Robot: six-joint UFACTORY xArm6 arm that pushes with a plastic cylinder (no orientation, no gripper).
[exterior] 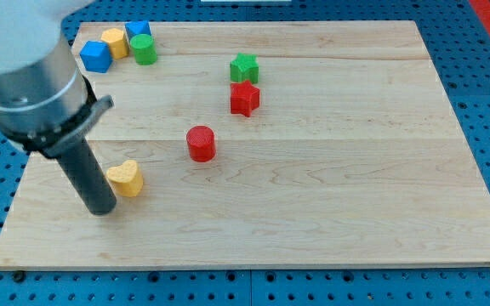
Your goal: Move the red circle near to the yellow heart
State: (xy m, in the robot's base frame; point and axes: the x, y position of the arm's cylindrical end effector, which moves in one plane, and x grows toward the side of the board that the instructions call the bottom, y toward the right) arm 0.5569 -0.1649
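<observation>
Tip: our rod has no claw at all, so nothing opens, shuts or gets held; my tip (102, 210) sits on the board just at 8 o'clock of the yellow heart (126, 178), about touching its side.
Containers: none really, just the wooden board (330, 212) carrying all the blocks, sitting on a blue pegboard table (483, 51).
Hidden bits: our arm body (28, 72) fills the view's top left and covers part of the board's left edge, and the view's edge cuts it off. Whether the tip truly touches the heart, we can't tell.
Red circle: a short red cylinder (201, 143), upright, standing alone near the board's middle, at roughly 2 o'clock from the yellow heart and clearly apart from it.
Stars: red star (244, 99) at 1 o'clock of the red circle, with a green star (244, 67) touching it at 12.
Top-left bunch: blue block (95, 56), yellow block (114, 42), another blue block (138, 31) and a green cylinder (144, 49), packed close; exact shapes of the first three are hard to make out.
</observation>
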